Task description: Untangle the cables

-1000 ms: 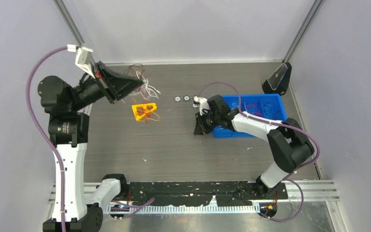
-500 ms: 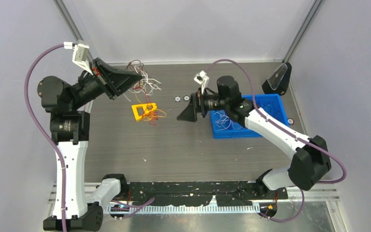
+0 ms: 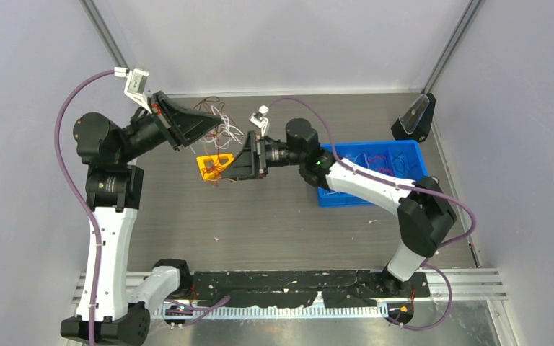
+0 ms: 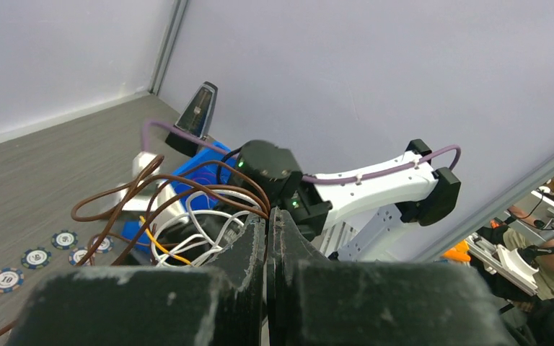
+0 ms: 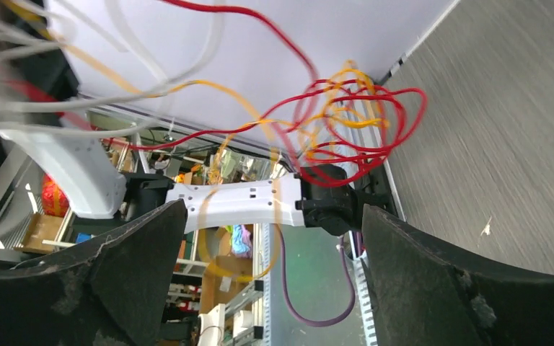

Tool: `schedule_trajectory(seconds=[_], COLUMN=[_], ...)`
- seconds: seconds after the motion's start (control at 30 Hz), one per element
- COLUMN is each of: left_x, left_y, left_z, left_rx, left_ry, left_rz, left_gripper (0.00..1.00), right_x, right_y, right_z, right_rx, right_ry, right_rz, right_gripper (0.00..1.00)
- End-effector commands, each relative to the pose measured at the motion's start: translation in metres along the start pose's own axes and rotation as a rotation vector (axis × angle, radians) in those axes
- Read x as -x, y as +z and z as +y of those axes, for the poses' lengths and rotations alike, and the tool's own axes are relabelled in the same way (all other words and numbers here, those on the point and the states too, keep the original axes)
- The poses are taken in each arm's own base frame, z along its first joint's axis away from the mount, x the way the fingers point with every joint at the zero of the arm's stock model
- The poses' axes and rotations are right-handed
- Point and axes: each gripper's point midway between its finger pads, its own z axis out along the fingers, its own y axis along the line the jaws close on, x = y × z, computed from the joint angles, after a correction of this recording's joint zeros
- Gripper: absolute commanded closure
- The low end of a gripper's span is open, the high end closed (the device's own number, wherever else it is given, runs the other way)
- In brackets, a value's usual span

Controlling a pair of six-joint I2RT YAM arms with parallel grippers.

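Cables [image 3: 223, 130] hang clenched in left gripper [image 3: 214, 124]; right gripper [image 3: 236, 163], jaws spread wide and empty, sits at their five o'clock.

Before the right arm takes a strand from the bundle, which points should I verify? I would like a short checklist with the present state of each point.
1. Left gripper shut on the cables, with the bundle held above the table: ok.
2. Right gripper open for a grasp: ok, jaws wide apart.
3. One strand sits between its jaws: cannot tell; red and orange loops hang ahead, blurred.
4. A single strand is separate from the others: not ok; the loops overlap.
5. Orange holder free of strands: not ok; some appear to lie across it.
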Motion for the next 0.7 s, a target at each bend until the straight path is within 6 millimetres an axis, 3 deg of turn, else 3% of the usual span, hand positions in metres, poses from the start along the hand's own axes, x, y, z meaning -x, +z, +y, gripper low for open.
schedule_trajectory(seconds=[0.0, 0.07, 0.1, 0.13, 0.17, 0.23, 0.27, 0.3, 0.33, 0.37, 0.43, 0.47, 0.5, 0.57, 0.63, 0.67], left_x=[0.007, 0.007, 0.006, 0.004, 0.001, -0.005, -0.008, -0.010, -0.013, -0.014, -0.011, -0.007, -0.002, 0.001, -0.002, -0.006], left_y=[-0.001, -0.002, -0.002, -0.003, -0.004, -0.009, -0.014, -0.022, -0.030, -0.039, -0.055, -0.063, -0.072, -0.088, -0.107, -0.118], left_z=[-0.011, -0.012, -0.011, -0.010, -0.006, 0.005, 0.015, 0.029, 0.040, 0.050, 0.068, 0.076, 0.088, 0.112, 0.142, 0.158], left_rx=[-0.029, -0.029, -0.028, -0.023, -0.008, 0.042, 0.086, 0.148, 0.196, 0.239, 0.317, 0.360, 0.420, 0.551, 0.710, 0.789], left_ry=[0.060, 0.066, 0.068, 0.072, 0.066, 0.057, 0.061, 0.057, 0.055, 0.059, 0.064, 0.064, 0.063, 0.064, 0.065, 0.068], left_rz=[-0.029, -0.028, -0.026, -0.024, -0.016, -0.006, -0.005, -0.007, -0.010, -0.022, -0.061, -0.082, -0.105, -0.108, -0.082, -0.060], left_gripper=[1.00, 1.00, 1.00, 1.00, 1.00, 1.00, 1.00, 1.00, 1.00, 1.00, 1.00, 1.00, 1.00, 1.00, 1.00, 1.00], right_x=[0.003, -0.001, -0.001, 0.000, 0.002, 0.010, 0.004, 0.011, 0.001, 0.006, -0.021, -0.026, -0.039, -0.059, -0.072, -0.070], right_y=[0.017, 0.017, 0.016, 0.014, 0.011, -0.004, -0.012, -0.026, -0.039, -0.058, -0.102, -0.117, -0.141, -0.178, -0.210, -0.221], right_z=[0.004, -0.005, -0.002, 0.000, 0.007, 0.006, -0.006, -0.011, -0.032, -0.044, -0.099, -0.114, -0.135, -0.161, -0.172, -0.167], right_rx=[-0.012, -0.018, -0.003, 0.016, 0.028, 0.000, -0.058, -0.090, -0.178, -0.237, -0.480, -0.527, -0.610, -0.718, -0.786, -0.795], right_ry=[0.058, 0.077, 0.085, 0.071, 0.047, -0.027, -0.001, -0.077, -0.068, -0.123, -0.086, -0.157, -0.120, -0.149, -0.179, -0.240], right_rz=[-0.015, -0.014, -0.017, -0.023, -0.026, -0.037, -0.012, -0.025, 0.013, 0.007, 0.075, 0.107, 0.133, 0.212, 0.255, 0.252], right_gripper=[0.01, 0.15, 0.35, 0.47, 0.73, 0.92, 0.93, 0.94, 0.94, 0.95, 0.95, 0.95, 0.95, 0.95, 0.95, 0.95])
